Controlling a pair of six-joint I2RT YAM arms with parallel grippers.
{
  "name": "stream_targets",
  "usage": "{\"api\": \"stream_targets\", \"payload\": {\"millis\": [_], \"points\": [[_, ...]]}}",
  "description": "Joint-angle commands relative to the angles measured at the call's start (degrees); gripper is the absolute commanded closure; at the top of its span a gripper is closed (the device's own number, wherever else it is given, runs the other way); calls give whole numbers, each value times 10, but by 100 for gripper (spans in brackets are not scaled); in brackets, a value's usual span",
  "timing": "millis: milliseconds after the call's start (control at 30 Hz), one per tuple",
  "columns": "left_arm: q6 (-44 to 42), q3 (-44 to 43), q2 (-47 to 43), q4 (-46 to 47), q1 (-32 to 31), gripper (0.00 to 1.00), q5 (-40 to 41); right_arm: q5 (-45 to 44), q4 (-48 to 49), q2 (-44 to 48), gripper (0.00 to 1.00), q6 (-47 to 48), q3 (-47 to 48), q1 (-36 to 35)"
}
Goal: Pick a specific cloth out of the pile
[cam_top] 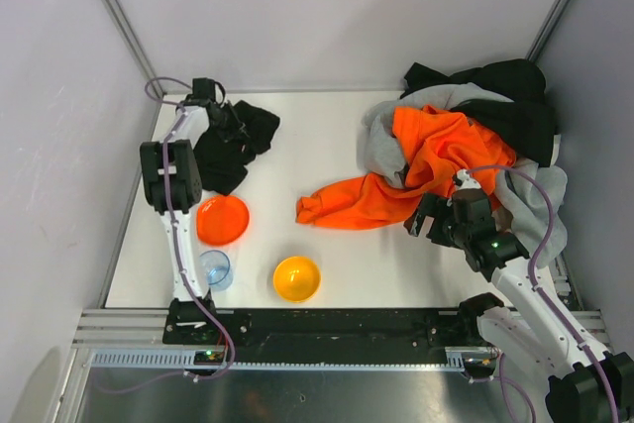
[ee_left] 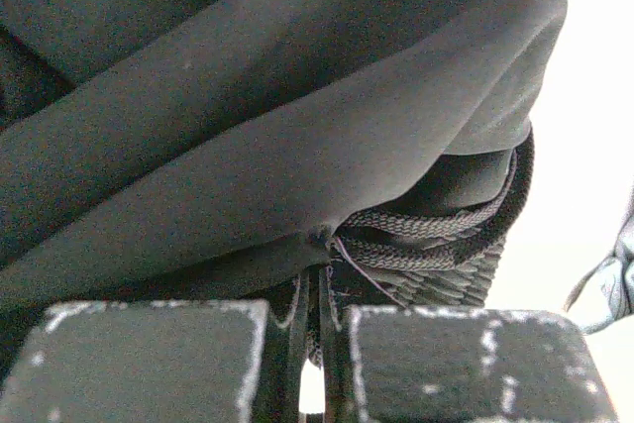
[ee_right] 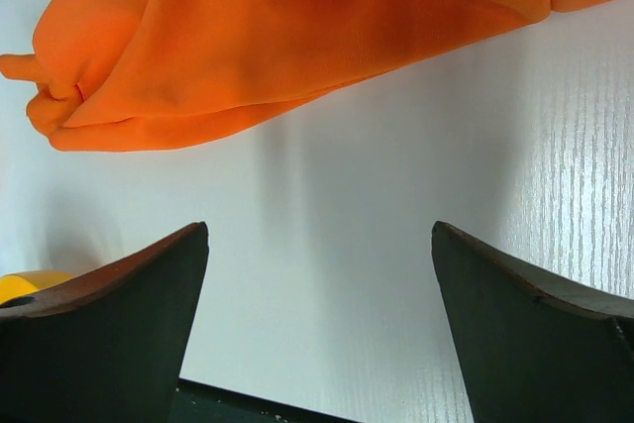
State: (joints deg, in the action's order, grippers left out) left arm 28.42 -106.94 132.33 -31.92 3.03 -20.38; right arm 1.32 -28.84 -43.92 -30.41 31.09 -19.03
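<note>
Black fabric is pinched in the left tool [ee_left: 315, 344]: its two fingers are pressed almost together with only a thin slit between them, and a fold of the cloth [ee_left: 248, 146] gathers to a point right at that slit. Close in front of the fingers, smooth dark folds fill the left wrist view, and a ribbed, woven hem [ee_left: 436, 250] curls under them on the right. From above, the left tool [cam_top: 228, 124] reaches into the cloth [cam_top: 236, 146], which lies crumpled at the far left of the white counter [cam_top: 317, 136]. It is near the left edge and the back wall and well apart from the pile [cam_top: 485, 116].

The right tool [ee_right: 319, 314] is spread wide and grips nothing, with bare counter showing between its dark fingers [ee_right: 109, 324]. Just beyond it lies the trailing end of the orange garment [ee_right: 297, 47], not touching the fingers. In the overhead view the right tool [cam_top: 421, 220] sits at the near edge of that orange garment [cam_top: 396, 180], which spills leftward out of the pile toward the middle of the counter.

The pile of black, grey and orange is heaped in the far right corner, against the right side and partly under the right arm. Between cloth and pile a broad strip of white counter shows. Just on the near side of the cloth lies an orange plate [cam_top: 222, 219]. Closer to the arm bases are a clear blue cup [cam_top: 215, 269] and a yellow bowl [cam_top: 296, 278], each apart from the others.
</note>
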Motion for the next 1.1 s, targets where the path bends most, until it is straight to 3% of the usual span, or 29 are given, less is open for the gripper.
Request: {"api": "stream_targets", "payload": {"millis": [0, 133, 333, 400, 567, 700, 800, 1067], "points": [[-20, -120, 64, -61, -8, 99, 25, -13, 7, 5, 1, -4, 0, -2], [-19, -205, 97, -101, -14, 98, 14, -6, 16, 7, 1, -11, -6, -4], [-28, -217, 84, -104, -25, 90, 2, -2, 18, 11, 1, -13, -7, -6], [-36, -209, 72, -105, -25, 79, -3, -3, 15, 15, 1, -14, -7, -6], [-47, -165, 23, -104, -41, 30, -7, -2, 11, 26, 1, -16, -8, -5], [-56, -114, -35, -104, -42, 6, -2, 6, 9, 33, 1, -20, -7, -6], [-58, -70, -86, -101, -43, 1, 1, 12, 9, 34, 1, -22, -7, -7], [-47, 42, -198, -79, -42, 0, -22, 28, 14, 39, 1, -20, -7, -6]]}}
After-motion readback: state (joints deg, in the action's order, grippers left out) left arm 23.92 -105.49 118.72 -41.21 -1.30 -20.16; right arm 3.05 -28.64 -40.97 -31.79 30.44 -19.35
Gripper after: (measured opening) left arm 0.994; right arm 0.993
